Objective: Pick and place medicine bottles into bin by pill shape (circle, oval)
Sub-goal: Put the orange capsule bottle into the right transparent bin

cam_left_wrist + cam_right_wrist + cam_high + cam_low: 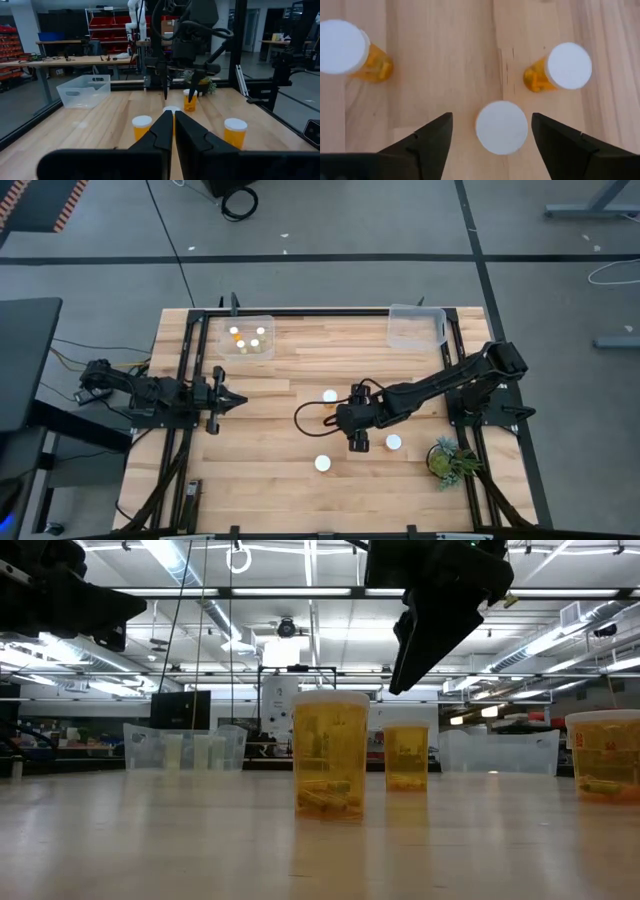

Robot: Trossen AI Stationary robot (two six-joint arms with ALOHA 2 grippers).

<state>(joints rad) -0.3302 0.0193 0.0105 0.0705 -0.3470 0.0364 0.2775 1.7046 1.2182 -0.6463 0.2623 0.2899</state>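
The right gripper (pixel 490 137), fingers spread, hovers over a white-capped medicine bottle (pixel 501 127); next it likely must descend and pinch.

Overhead camera looks straight down on the pale wooden table (pixel 270 470); another sits at tabletop level. Both wrist cameras and these share the white-capped amber bottles (pixel 501 127).

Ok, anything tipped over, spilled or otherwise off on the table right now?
Nothing stands out. The loose orange bottles with white caps all stand upright, caps on. The left clear plastic bin holds several bottles. The right hand is open above one bottle's white cap; the left hand waits shut.
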